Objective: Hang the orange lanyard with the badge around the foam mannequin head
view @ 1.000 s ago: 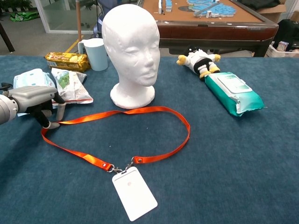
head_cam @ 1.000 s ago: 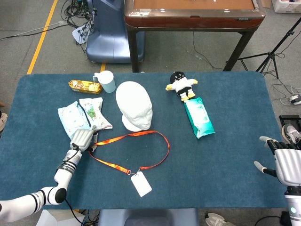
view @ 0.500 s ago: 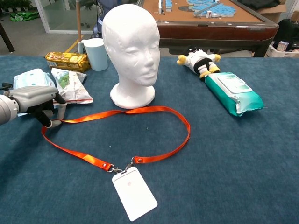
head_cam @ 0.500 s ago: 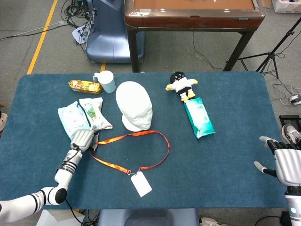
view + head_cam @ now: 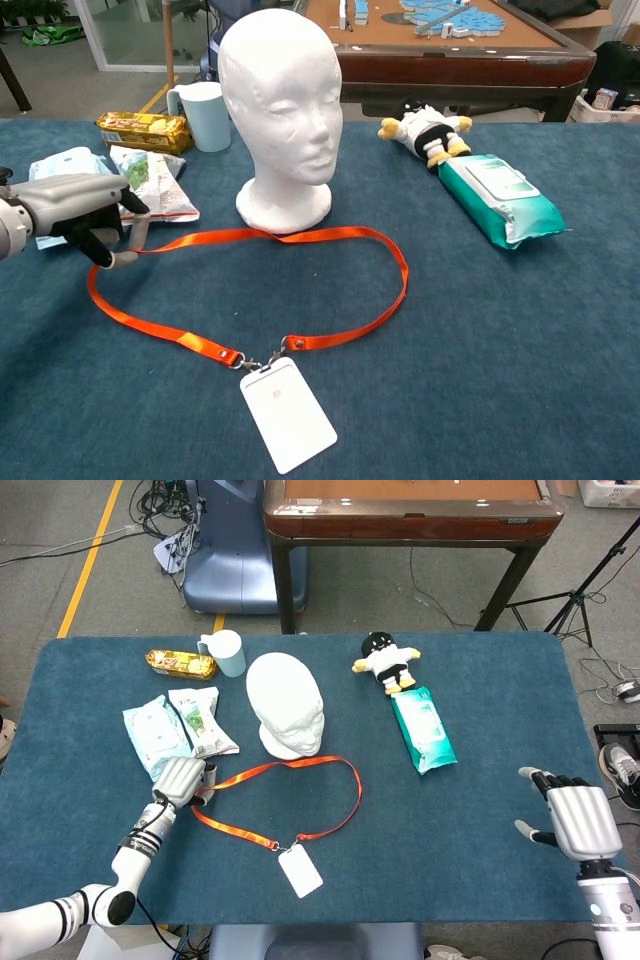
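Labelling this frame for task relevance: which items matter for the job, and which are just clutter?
Job items:
orange lanyard, pinched at its far-left end by the left hand
badge
foam mannequin head

Lying about:
plush toy
teal wipes pack
mug
gold snack packet
two pouches
right hand, open, holds nothing

Head view looks steeply down; chest view low, near; both share the table [image 5: 480,810].

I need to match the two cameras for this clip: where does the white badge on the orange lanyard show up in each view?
Head view: the badge lies low and slightly left of centre, near the table's front edge.
Chest view: the badge lies at the bottom, left of centre, closest to the camera.
Shared landmark: the foam head stands behind it in both.
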You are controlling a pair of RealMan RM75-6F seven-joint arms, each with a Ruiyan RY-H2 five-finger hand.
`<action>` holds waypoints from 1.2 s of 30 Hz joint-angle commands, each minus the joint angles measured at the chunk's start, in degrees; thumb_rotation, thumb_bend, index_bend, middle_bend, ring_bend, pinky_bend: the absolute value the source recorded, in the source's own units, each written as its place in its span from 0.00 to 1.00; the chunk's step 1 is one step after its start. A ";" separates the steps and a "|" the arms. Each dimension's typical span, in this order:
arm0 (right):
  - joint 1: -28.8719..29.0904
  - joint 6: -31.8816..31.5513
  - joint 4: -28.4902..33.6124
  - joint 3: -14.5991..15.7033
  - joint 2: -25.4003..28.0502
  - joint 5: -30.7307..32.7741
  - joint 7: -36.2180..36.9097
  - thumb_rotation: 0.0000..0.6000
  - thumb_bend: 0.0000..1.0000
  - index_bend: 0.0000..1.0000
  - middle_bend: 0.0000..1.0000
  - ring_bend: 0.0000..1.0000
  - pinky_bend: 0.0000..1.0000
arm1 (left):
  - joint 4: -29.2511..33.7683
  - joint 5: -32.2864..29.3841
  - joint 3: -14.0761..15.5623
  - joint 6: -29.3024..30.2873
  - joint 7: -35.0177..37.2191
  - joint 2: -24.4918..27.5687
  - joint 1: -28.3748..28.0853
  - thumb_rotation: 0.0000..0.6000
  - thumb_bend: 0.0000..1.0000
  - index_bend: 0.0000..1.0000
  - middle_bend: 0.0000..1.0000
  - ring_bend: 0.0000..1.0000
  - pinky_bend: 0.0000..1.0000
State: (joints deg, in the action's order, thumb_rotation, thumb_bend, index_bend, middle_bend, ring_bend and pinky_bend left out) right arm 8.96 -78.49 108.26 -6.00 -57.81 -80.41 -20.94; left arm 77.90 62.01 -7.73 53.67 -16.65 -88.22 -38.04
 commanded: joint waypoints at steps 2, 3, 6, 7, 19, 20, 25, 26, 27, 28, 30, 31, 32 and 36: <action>3.61 3.94 0.98 -1.86 -1.76 2.88 -2.11 1.00 0.05 0.31 0.55 0.61 0.74 | 0.96 0.14 0.18 0.13 -0.75 0.28 -0.06 1.00 0.40 0.62 1.00 1.00 0.89; 4.44 4.64 0.90 -2.38 -2.31 3.42 -2.28 1.00 0.05 0.33 0.59 0.66 0.82 | 1.05 0.06 0.13 0.11 -0.92 0.24 -0.14 1.00 0.40 0.62 1.00 1.00 0.89; 7.20 7.12 0.32 -3.84 -4.40 5.34 -2.85 1.00 0.08 0.38 0.68 0.77 0.95 | 1.30 -0.51 -0.24 -0.07 -1.31 0.12 -0.46 1.00 0.40 0.62 1.00 1.00 0.89; 8.08 7.96 0.23 -4.18 -4.93 5.93 -3.40 1.00 0.09 0.40 0.71 0.81 0.98 | 1.41 -0.62 -0.35 -0.03 -1.41 0.10 -0.52 1.00 0.40 0.62 1.00 1.00 0.89; 17.50 13.18 -0.47 -6.80 -13.04 17.24 -16.11 1.00 0.09 0.51 0.84 0.96 1.00 | 4.32 -0.76 -0.14 1.86 -3.59 1.01 -0.23 1.00 0.40 0.62 1.00 1.00 0.89; 18.29 13.43 -0.81 -6.86 -13.81 18.51 -17.22 1.00 0.09 0.51 0.85 0.97 1.00 | 4.54 -0.77 -0.08 1.99 -3.80 1.09 -0.19 1.00 0.40 0.62 1.00 1.00 0.89; 21.84 15.83 -2.34 -6.88 -16.11 24.35 -21.04 1.00 0.13 0.51 0.85 0.97 1.00 | 5.43 -0.91 0.06 2.40 -4.39 1.40 -0.08 1.00 0.40 0.62 1.00 1.00 0.89; 22.90 16.99 -2.56 -6.82 -16.37 26.06 -21.81 1.00 0.16 0.51 0.85 0.98 1.00 | 5.62 -0.94 0.09 2.47 -4.54 1.46 -0.07 1.00 0.40 0.62 1.00 1.00 0.89; 23.71 17.89 -2.72 -6.76 -16.55 27.34 -22.33 1.00 0.22 0.51 0.86 0.98 1.00 | 5.76 -0.94 0.14 2.53 -4.66 1.50 -0.06 1.00 0.40 0.62 1.00 1.00 0.89; 24.82 19.07 -2.93 -6.66 -16.77 28.89 -22.97 1.00 0.27 0.51 0.86 0.99 1.00 | 5.95 -0.94 0.21 2.59 -4.81 1.55 -0.04 1.00 0.40 0.62 1.00 1.00 0.89; 26.46 20.64 -3.34 -6.30 -17.14 30.85 -24.00 1.00 0.42 0.51 0.87 1.00 1.00 | 6.23 -0.92 0.31 2.73 -4.99 1.62 0.01 1.00 0.40 0.62 1.00 1.00 0.89; 27.53 21.56 -3.59 -5.96 -17.42 32.17 -24.75 1.00 0.48 0.50 0.88 1.00 1.00 | 6.38 -0.96 0.35 2.77 -5.09 1.66 0.03 1.00 0.40 0.62 1.00 1.00 0.89; 28.31 22.11 -3.76 -5.77 -17.70 33.14 -25.23 1.00 0.54 0.49 0.89 1.00 1.00 | 6.47 -1.01 0.37 2.78 -5.16 1.70 0.03 1.00 0.40 0.62 1.00 1.00 0.89; 31.41 23.59 -4.60 -4.90 -19.20 36.51 -26.91 1.00 0.74 0.46 0.91 1.00 1.00 | 6.65 -1.24 0.47 2.71 -5.39 1.72 0.02 1.00 0.40 0.62 1.00 1.00 0.89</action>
State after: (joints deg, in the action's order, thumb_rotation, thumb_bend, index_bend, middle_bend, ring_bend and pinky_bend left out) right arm 39.28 -55.72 104.20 -11.42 -76.22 -45.02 -46.98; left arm 84.53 60.79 -7.27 56.40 -22.02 -86.50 -38.02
